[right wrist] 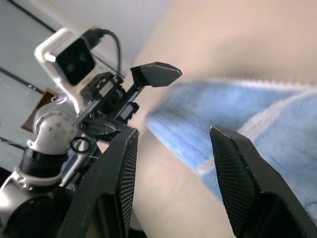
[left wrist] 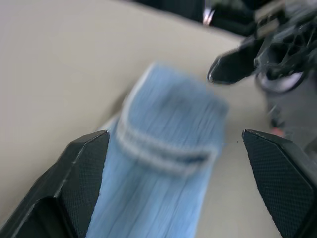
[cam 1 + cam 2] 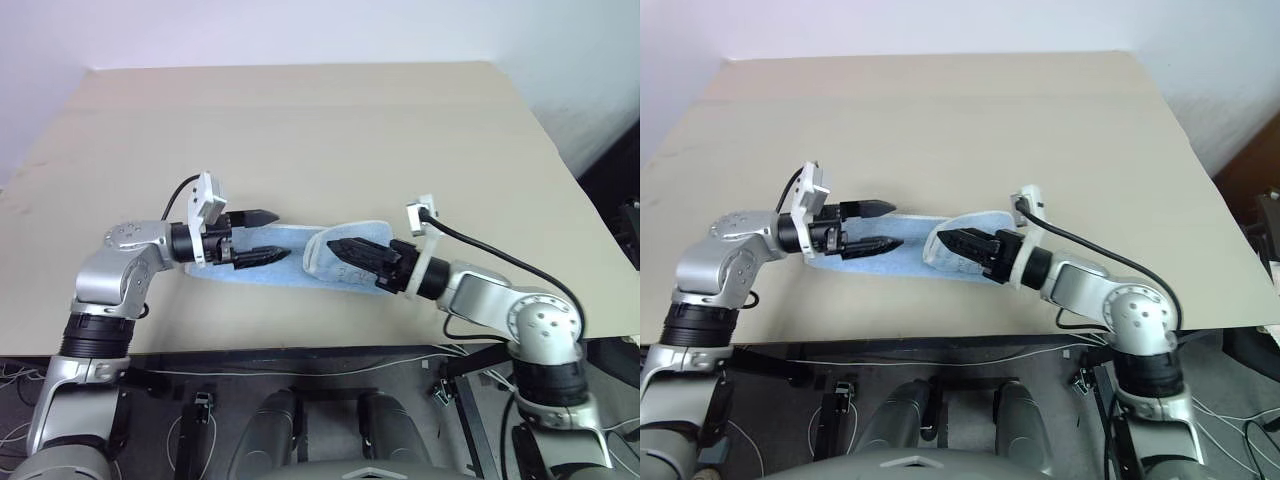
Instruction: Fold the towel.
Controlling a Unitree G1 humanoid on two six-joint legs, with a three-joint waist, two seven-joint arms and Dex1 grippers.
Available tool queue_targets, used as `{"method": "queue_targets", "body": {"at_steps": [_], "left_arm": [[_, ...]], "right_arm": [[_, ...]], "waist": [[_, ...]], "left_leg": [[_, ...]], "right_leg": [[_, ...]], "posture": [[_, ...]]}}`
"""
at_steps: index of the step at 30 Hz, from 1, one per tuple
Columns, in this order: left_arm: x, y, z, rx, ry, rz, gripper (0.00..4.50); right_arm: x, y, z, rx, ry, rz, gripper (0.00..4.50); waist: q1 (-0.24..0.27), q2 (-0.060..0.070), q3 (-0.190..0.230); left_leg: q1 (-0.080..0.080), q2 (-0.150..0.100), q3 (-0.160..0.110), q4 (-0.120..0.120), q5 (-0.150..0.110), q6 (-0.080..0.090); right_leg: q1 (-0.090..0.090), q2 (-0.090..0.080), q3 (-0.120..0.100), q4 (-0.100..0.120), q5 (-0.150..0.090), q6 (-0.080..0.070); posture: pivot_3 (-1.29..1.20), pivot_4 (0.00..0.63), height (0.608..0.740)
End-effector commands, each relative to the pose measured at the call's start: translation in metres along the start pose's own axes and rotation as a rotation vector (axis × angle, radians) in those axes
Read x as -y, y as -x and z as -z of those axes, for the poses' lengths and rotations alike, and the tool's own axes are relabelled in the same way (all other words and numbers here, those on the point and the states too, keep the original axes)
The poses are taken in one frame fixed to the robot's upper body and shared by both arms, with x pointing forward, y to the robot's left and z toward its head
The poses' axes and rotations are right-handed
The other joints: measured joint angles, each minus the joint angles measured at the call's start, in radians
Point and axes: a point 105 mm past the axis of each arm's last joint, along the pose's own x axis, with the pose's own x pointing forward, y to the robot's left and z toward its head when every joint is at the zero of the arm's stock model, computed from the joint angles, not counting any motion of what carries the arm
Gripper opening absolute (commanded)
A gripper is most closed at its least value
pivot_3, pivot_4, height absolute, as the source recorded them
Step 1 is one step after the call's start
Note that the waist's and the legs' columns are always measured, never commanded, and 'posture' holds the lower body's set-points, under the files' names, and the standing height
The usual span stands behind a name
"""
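Lying: light blue terry towel (image 3: 300, 255) with whitish hems, a narrow folded strip near the front edge of the beige table (image 3: 300, 120); its right end is folded over leftward on top of it.
Left gripper (image 3: 268, 235): over the towel's left end, fingers apart, nothing between them.
Right gripper (image 3: 952, 243): at the folded-over end, fingers parted, towel not pinched.
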Motion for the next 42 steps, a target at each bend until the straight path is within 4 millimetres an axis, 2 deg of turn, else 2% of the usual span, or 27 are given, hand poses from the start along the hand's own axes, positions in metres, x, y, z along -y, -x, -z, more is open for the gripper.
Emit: {"method": "queue_targets", "body": {"at_steps": [1, 6, 7, 10, 11, 14, 16, 19, 23, 29, 33, 35, 36, 39, 42], "left_arm": [[0.013, -0.013, -0.019, 0.054, -0.036, 0.080, 3.22], [0.015, -0.038, -0.003, 0.030, -0.010, 0.131, 1.51], [0.015, -0.043, 0.000, 0.025, -0.003, 0.141, 1.16], [0.016, -0.052, 0.008, 0.003, -0.006, 0.162, 0.10], [0.017, -0.055, 0.008, 0.004, -0.014, 0.163, 0.04], [0.010, -0.066, 0.011, -0.007, -0.059, 0.104, 0.04], [0.017, -0.069, 0.017, -0.018, -0.084, 0.139, 0.04], [0.016, -0.072, 0.035, -0.073, -0.063, 0.114, 0.04], [0.016, -0.066, 0.064, -0.145, -0.043, 0.082, 0.04], [0.011, -0.056, 0.088, -0.152, 0.013, -0.005, 0.04], [0.007, -0.055, 0.085, -0.098, 0.051, -0.044, 0.04], [0.007, -0.054, 0.081, -0.089, 0.036, -0.035, 0.39], [0.007, -0.052, 0.074, -0.063, 0.029, -0.031, 0.58], [0.007, -0.042, 0.050, 0.027, 0.036, -0.044, 0.58], [0.007, -0.020, 0.033, 0.053, 0.064, -0.051, 1.13]], "right_arm": [[0.012, 0.004, -0.029, 0.149, 0.155, 0.109, 1.85], [0.034, -0.003, -0.038, 0.225, 0.268, 0.218, 0.17], [0.036, -0.005, -0.036, 0.228, 0.277, 0.224, 0.00], [0.042, -0.010, -0.030, 0.221, 0.299, 0.241, 0.00], [0.045, -0.011, -0.026, 0.208, 0.323, 0.259, 0.00], [0.056, -0.018, -0.016, 0.155, 0.404, 0.318, 0.00], [0.065, -0.021, -0.015, 0.159, 0.403, 0.365, 0.00], [0.077, -0.025, -0.008, 0.125, 0.424, 0.410, 0.00], [0.088, -0.027, 0.005, 0.094, 0.435, 0.440, 0.00], [0.102, -0.029, 0.028, 0.019, 0.443, 0.450, 0.00], [0.100, -0.031, 0.031, -0.002, 0.496, 0.408, 0.00], [0.100, -0.032, 0.033, -0.016, 0.465, 0.386, 0.00], [0.098, -0.033, 0.034, -0.024, 0.470, 0.372, 0.00], [0.094, -0.032, 0.026, -0.013, 0.515, 0.350, 0.00], [0.084, -0.029, 0.006, 0.041, 0.517, 0.307, 0.00]], "waist": [[-0.005, 0.000, 0.000], [-0.003, 0.000, 0.000], [-0.003, 0.000, 0.000], [-0.003, 0.000, 0.000], [-0.003, 0.000, 0.000], [0.000, 0.000, 0.000], [0.000, 0.000, 0.000], [-0.002, 0.000, 0.000], [-0.005, 0.000, 0.000], [-0.001, 0.000, 0.000], [-0.002, 0.000, -0.001], [-0.002, 0.000, -0.001], [-0.003, 0.000, -0.001], [-0.006, 0.000, -0.001], [-0.008, 0.000, -0.001]], "left_leg": [[0.001, 0.000, 0.000, 0.000, 0.000, 0.000], [0.006, 0.001, 0.001, -0.001, 0.000, 0.000], [0.006, 0.001, 0.001, -0.001, 0.000, -0.001], [0.005, 0.000, 0.001, -0.001, 0.000, -0.001], [0.005, 0.000, 0.001, -0.001, 0.000, -0.001], [0.005, 0.000, 0.001, 0.000, 0.000, -0.001], [0.006, 0.000, 0.001, 0.000, 0.001, -0.001], [0.006, 0.000, 0.001, -0.001, 0.001, -0.001], [0.006, 0.000, 0.001, -0.001, 0.001, -0.001], [0.007, 0.000, 0.000, 0.000, 0.001, -0.002], [0.008, 0.000, 0.000, 0.000, 0.001, -0.002], [0.008, 0.000, 0.000, 0.000, 0.001, -0.002], [0.008, 0.000, 0.000, -0.001, 0.001, -0.002], [0.009, 0.000, 0.000, -0.001, 0.001, -0.003], [0.008, 0.001, 0.000, -0.001, 0.001, -0.003]], "right_leg": [[0.000, 0.000, 0.000, 0.000, 0.000, 0.000], [0.004, 0.002, 0.001, 0.001, 0.000, 0.000], [0.004, 0.002, 0.001, 0.001, 0.000, 0.000], [0.003, 0.002, 0.001, 0.001, 0.000, 0.000], [0.003, 0.002, 0.001, 0.001, 0.000, 0.000], [0.003, 0.002, 0.001, 0.002, 0.000, 0.000], [0.004, 0.002, 0.001, 0.002, 0.000, 0.000], [0.003, 0.002, 0.001, 0.002, 0.000, 0.000], [0.003, 0.002, 0.001, 0.002, 0.000, 0.000], [0.004, 0.002, 0.001, 0.003, 0.000, 0.000], [0.005, 0.002, 0.001, 0.003, 0.000, 0.000], [0.005, 0.002, 0.001, 0.004, 0.000, 0.000], [0.005, 0.002, 0.001, 0.004, 0.000, 0.000], [0.005, 0.002, 0.001, 0.004, 0.000, 0.000], [0.004, 0.002, 0.001, 0.005, 0.000, 0.000]], "posture": [[0.00, 0.150, 0.740], [0.00, 0.150, 0.740], [0.00, 0.150, 0.740], [0.00, 0.150, 0.740], [0.00, 0.150, 0.740], [0.00, 0.150, 0.740], [0.00, 0.150, 0.740], [0.00, 0.150, 0.740], [0.00, 0.150, 0.740], [0.00, 0.150, 0.740], [0.00, 0.150, 0.740], [0.00, 0.150, 0.740], [0.00, 0.150, 0.740], [0.00, 0.150, 0.740], [0.00, 0.150, 0.740]]}}
